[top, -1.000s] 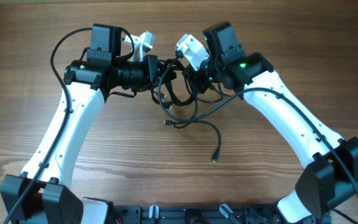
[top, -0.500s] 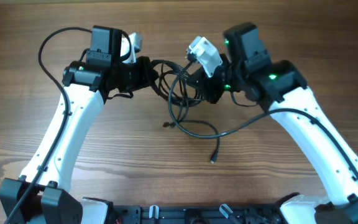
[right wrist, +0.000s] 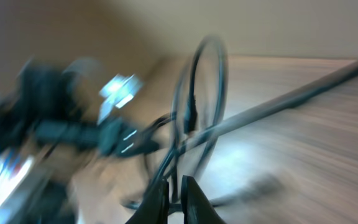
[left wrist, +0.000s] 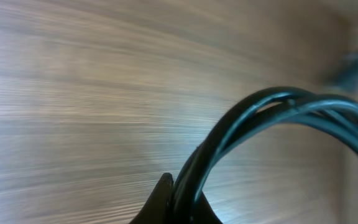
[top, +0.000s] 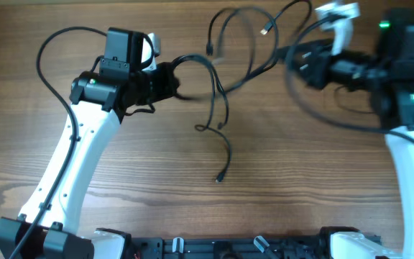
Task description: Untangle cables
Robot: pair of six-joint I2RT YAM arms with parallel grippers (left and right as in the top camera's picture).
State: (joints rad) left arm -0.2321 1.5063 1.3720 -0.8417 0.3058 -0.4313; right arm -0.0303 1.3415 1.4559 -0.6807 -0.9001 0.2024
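Note:
The thin black cables [top: 215,78] are stretched across the far middle of the wooden table between my two grippers. My left gripper [top: 172,80] is shut on one bunch of strands, which arc away to the right in the left wrist view [left wrist: 253,118], where its jaws [left wrist: 182,208] show. My right gripper [top: 298,62] at the far right is shut on other strands; its jaws [right wrist: 174,199] show in the blurred right wrist view, with cable loops [right wrist: 197,93] ahead. One loose strand ends in a small plug [top: 220,178] on the table. Another plug tip [top: 266,30] hangs in the far loops.
The wooden table [top: 142,187] fills the view. Thick black wires [top: 329,119] fixed to the arms loop out at the far left [top: 49,50] and near the right arm. The arm bases stand at the near edge.
My right arm has swung far to the right and back, pulling the bundle open into long loops. My left gripper has stayed nearly in place. The loose plug end has slid slightly left.

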